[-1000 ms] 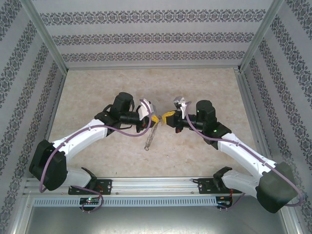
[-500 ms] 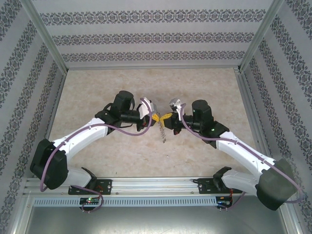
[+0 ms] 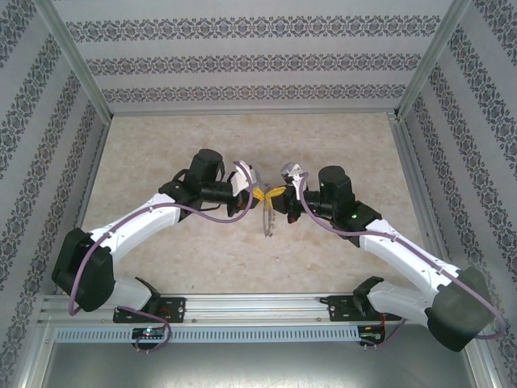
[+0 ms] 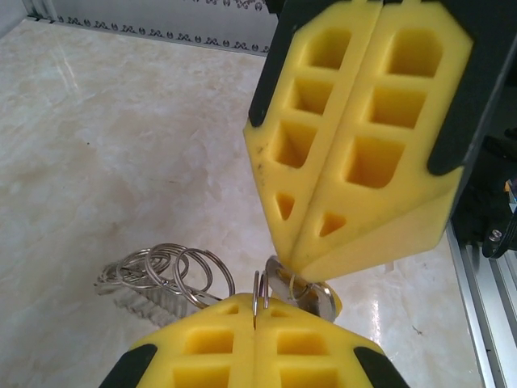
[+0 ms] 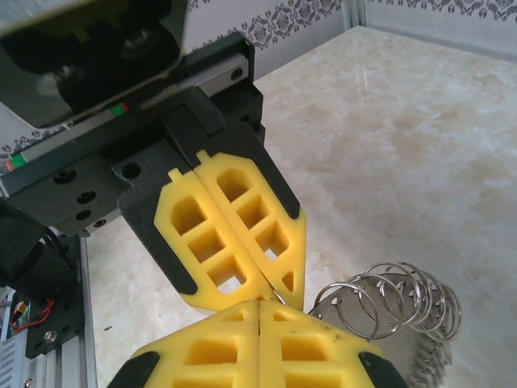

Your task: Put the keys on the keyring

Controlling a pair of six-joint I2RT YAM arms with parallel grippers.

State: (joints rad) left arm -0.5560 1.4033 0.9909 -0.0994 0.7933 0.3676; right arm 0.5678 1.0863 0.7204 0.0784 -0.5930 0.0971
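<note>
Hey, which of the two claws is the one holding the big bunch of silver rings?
The left claw: the keyring is pinched edge-on in its grip, loops hanging beside it. The right claw nips the keys instead.

A pale beige, marble-patterned bench [image 3: 161,137] lies under soft, even light. Walls [image 3: 250,61] papered in grey floral bands on white enclose it on three sides, with aluminium posts [image 3: 74,61] at the back corners. An aluminium rail [image 3: 258,305] runs along the near edge, beside what may be a slotted cable duct [image 3: 258,333].
</note>
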